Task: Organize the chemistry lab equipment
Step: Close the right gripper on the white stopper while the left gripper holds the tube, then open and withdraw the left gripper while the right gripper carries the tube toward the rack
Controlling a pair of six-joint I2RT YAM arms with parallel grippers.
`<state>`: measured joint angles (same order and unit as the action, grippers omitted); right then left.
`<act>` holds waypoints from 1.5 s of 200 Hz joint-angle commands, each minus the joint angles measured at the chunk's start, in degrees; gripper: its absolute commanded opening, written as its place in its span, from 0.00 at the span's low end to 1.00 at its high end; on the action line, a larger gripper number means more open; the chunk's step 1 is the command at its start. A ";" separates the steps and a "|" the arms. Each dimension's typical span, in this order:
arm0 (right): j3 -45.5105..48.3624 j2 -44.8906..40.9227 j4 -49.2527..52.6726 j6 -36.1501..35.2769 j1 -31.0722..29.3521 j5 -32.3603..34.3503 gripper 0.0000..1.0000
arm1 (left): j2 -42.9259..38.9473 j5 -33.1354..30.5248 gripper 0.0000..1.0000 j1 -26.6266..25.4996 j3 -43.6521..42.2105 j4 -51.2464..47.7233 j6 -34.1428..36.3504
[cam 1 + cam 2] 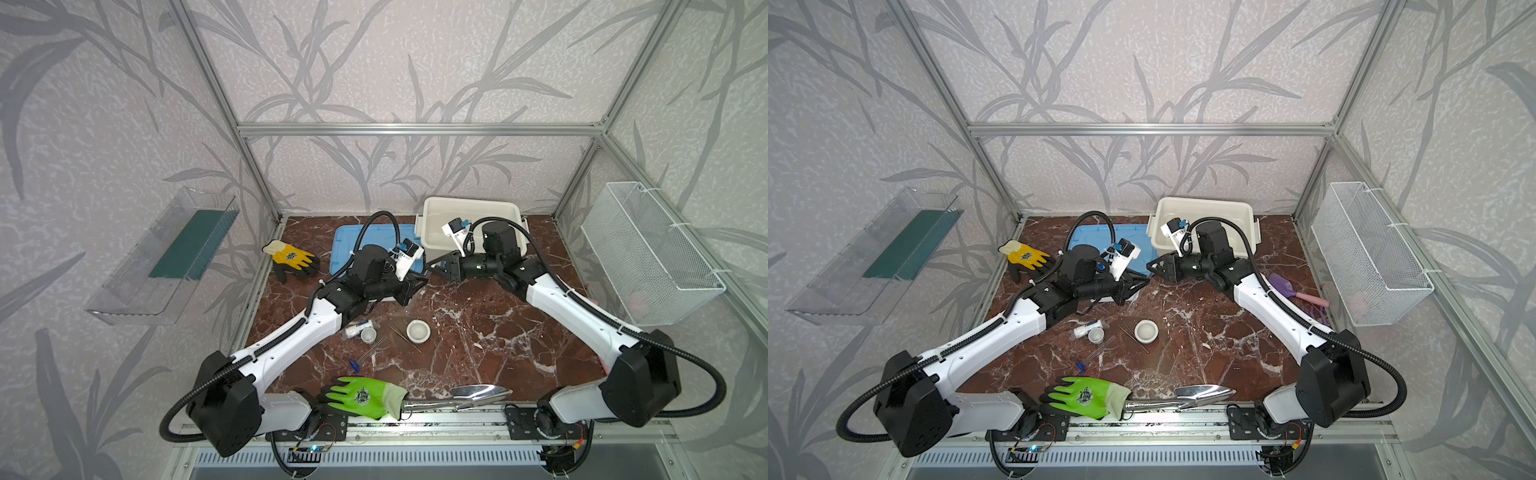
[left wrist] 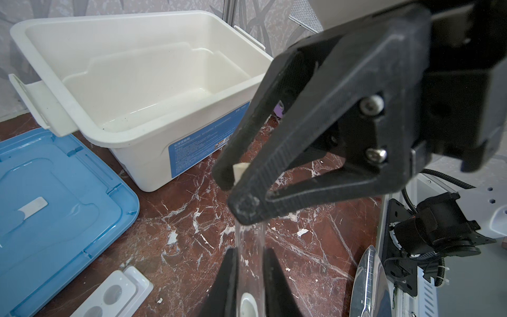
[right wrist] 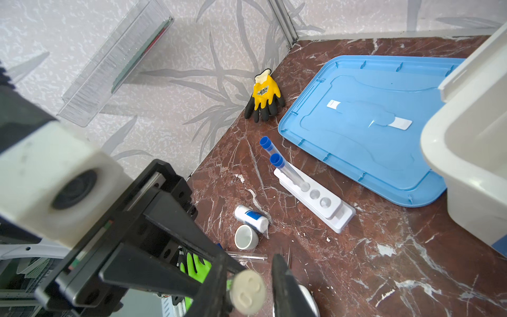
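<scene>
Bowl (image 1: pixel 418 331) and cup (image 1: pixel 368 335) lie well in front of the bin (image 2: pixel 142 164). Closer to the bin's front, left gripper (image 2: pixel 250 251) clamps a clear tube (image 2: pixel 248 236). Right gripper (image 1: pixel 431 266) has its jaws astride the tube's white cap (image 3: pixel 248 291); pinching or not, we cannot tell. Rack (image 3: pixel 315 196) with blue-capped tubes (image 3: pixel 275 160) sits left of the bin's front.

Grey leaf-patterned walls (image 1: pixel 415 62) — veined red-brown marble tabletop (image 1: pixel 478 332)

white-capped tube (image 2: pixel 250 247) held aloft; two blue-capped tubes (image 3: pixel 288 171) in white rack (image 3: pixel 333 211) — bottle (image 3: pixel 251 215) on side beside cup (image 3: pixel 246 237); bowl (image 1: pixel 418 331) upright.
</scene>
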<state>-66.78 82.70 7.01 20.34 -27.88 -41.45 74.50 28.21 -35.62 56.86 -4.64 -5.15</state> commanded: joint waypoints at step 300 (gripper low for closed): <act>-21.41 21.27 0.50 -20.40 -14.11 28.18 0.09 | -33.81 -27.86 0.85 19.02 -9.13 -22.47 -0.48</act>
<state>-85.34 103.00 9.08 2.02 -41.28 -16.75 40.86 1.65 -18.06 48.88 -25.87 -5.61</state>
